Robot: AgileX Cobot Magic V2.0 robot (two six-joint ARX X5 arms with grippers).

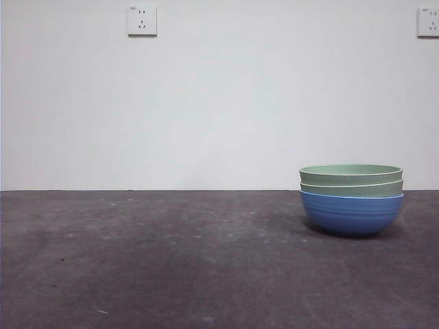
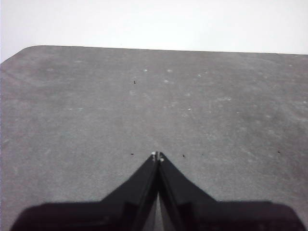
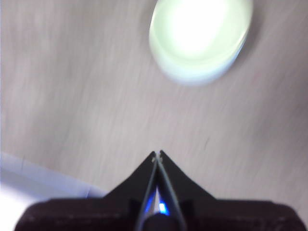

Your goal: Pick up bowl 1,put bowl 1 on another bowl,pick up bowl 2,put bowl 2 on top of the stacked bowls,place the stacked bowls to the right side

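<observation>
The stacked bowls [image 1: 351, 199] stand on the right part of the table: the blue bowl [image 1: 351, 214] at the bottom, two pale green bowls [image 1: 351, 179] nested in it. No arm shows in the front view. In the blurred right wrist view the stacked bowls [image 3: 199, 36] appear from above, washed out and bright, well ahead of my right gripper [image 3: 157, 154], which is shut and holds nothing. My left gripper [image 2: 157, 156] is shut over bare table, with no bowl in its view.
The dark grey table [image 1: 171, 260] runs back to a white wall with two sockets [image 1: 142, 20]. The table's far edge and a rounded corner [image 2: 29, 49] show in the left wrist view. A pale strip [image 3: 29, 178] lies by the right gripper.
</observation>
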